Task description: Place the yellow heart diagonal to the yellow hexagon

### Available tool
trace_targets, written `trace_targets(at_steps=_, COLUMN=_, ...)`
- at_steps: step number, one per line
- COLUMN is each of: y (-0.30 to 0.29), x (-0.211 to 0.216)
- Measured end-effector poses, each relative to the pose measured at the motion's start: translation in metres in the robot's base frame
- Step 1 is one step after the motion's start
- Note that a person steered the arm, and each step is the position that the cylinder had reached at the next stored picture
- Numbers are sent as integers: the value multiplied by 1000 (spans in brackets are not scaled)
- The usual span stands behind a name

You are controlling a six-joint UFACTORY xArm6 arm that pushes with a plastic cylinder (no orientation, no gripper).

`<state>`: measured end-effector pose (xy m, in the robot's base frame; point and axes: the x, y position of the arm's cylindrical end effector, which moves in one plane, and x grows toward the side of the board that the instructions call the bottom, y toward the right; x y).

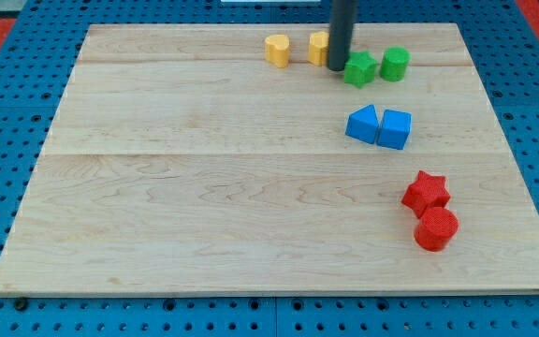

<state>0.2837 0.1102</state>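
Note:
The yellow heart (277,49) lies near the view's top, left of centre-right. The yellow hexagon (318,48) lies just to its right, partly hidden behind my dark rod. My tip (336,67) rests on the board at the hexagon's lower right edge, between it and the green star (360,69). The heart and the hexagon lie side by side in a row with a small gap between them.
A green cylinder (395,63) sits right of the green star. A blue triangle (363,124) and a blue cube (395,128) lie together below them. A red star (426,192) and a red cylinder (436,228) lie at the lower right. The wooden board (204,187) rests on a blue pegboard.

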Motion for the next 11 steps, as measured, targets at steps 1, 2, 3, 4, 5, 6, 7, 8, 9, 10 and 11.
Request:
trace_targets(at_steps=1, y=20, x=-18)
trace_targets(at_steps=2, y=-24, x=-46)
trace_targets(at_steps=3, y=-114, x=-28)
trace_targets(at_steps=4, y=-190, x=-11)
trace_targets(at_steps=5, y=-181, x=-38)
trace_targets(at_steps=6, y=-191, x=-55)
trace_targets(at_steps=7, y=-244, x=-50)
trace_targets(at_steps=8, y=-239, x=-22)
trace_targets(at_steps=9, y=-193, x=-17)
trace_targets(at_steps=10, y=-192, x=27)
trace_targets(at_steps=11, y=-254, x=60)
